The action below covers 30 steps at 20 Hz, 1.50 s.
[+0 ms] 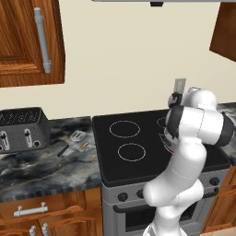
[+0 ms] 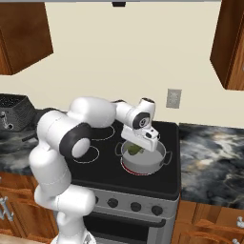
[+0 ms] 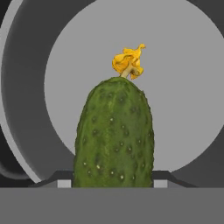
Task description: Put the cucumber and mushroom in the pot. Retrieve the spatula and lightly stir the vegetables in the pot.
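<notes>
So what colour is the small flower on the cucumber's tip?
Yellow-orange flower, on the green bumpy cucumber; hand view.

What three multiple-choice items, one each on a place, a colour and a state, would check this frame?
1. Where is the pot?
A. on the stove's front right burner
B. on the counter by the toaster
C. in a cupboard

2. What colour is the tip on the cucumber?
A. red
B. yellow
C. blue

3. What is the gripper doing?
A. hanging open over the toaster
B. gripping the spatula
C. holding the cucumber over the pot

Answers:
1 A, it sits on the black cooktop.
2 B, a yellow flower tops it.
3 C, the pot's pale floor lies behind the held cucumber.
</notes>
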Tool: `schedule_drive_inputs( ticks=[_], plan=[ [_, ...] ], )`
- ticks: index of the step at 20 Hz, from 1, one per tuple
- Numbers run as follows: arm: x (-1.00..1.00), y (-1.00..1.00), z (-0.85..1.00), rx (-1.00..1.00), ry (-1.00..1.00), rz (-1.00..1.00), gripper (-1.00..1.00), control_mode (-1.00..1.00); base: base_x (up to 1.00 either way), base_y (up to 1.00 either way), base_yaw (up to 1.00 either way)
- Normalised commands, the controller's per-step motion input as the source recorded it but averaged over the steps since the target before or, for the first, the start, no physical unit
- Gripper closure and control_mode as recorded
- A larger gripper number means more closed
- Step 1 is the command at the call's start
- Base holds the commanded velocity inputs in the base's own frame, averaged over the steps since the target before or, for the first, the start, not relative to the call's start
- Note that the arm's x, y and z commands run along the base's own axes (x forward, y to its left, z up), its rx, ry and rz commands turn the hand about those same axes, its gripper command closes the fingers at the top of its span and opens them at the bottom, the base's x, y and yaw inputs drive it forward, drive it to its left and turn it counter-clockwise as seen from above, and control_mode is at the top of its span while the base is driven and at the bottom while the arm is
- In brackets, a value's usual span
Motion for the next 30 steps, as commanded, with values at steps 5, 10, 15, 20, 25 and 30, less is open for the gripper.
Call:
schedule_drive_inputs(
  ticks=[5, 10, 15, 20, 25, 30],
  plan=[
    [0.00, -0.11, -0.18, 0.00, 0.00, 0.00, 1.00, -1.00, 0.00, 0.00, 0.00],
    [0.00, -0.01, -0.25, 0.00, 0.00, 0.00, 1.00, -1.00, 0.00, 0.00, 0.00],
    [0.00, 0.00, -0.25, 0.00, 0.00, 0.00, 1.00, -1.00, 0.00, 0.00, 0.00],
    [0.01, 0.00, -0.11, 0.00, 0.00, 0.00, 1.00, -1.00, 0.00, 0.00, 0.00],
    [0.06, 0.00, -0.01, 0.00, 0.00, 0.00, 1.00, -1.00, 0.00, 0.00, 0.00],
    [0.14, -0.04, 0.00, 0.00, 0.00, 0.00, 1.00, -1.00, 0.00, 0.00, 0.00]
  ],
)
